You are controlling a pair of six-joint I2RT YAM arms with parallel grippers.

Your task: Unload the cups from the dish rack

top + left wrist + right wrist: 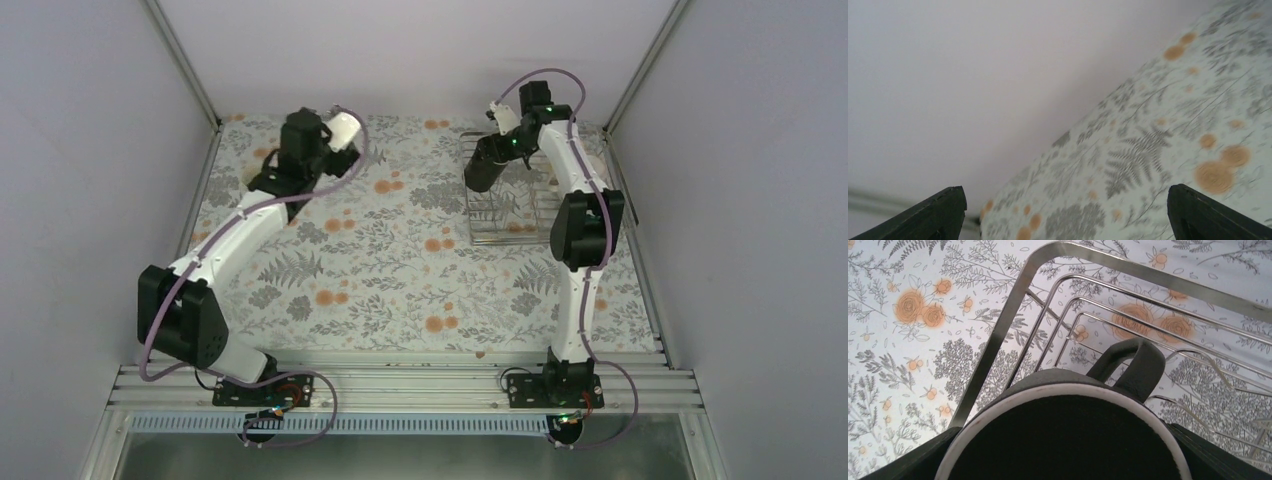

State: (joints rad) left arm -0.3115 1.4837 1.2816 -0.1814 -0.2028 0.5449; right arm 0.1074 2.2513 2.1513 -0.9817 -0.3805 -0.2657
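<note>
My right gripper (483, 172) is shut on the black mug (1063, 440) and holds it over the far left part of the silver wire dish rack (500, 210). In the right wrist view the mug's white rim fills the lower frame. Its handle (1135, 362) points away, and my dark fingers (913, 460) flank it. The rack's rim (1013, 310) and tines lie just beyond. My left gripper (268, 178) is at the far left of the table. In the left wrist view it (1065, 200) is open and empty, with only tablecloth and wall between the fingers. The other mugs are not clearly in view.
A floral tablecloth (400, 250) covers the table. White walls with metal corner posts (185, 60) enclose it on three sides. A pale rounded shape (251, 181) sits beside the left gripper, and I cannot tell what it is. The right arm's forearm crosses over the rack's right side.
</note>
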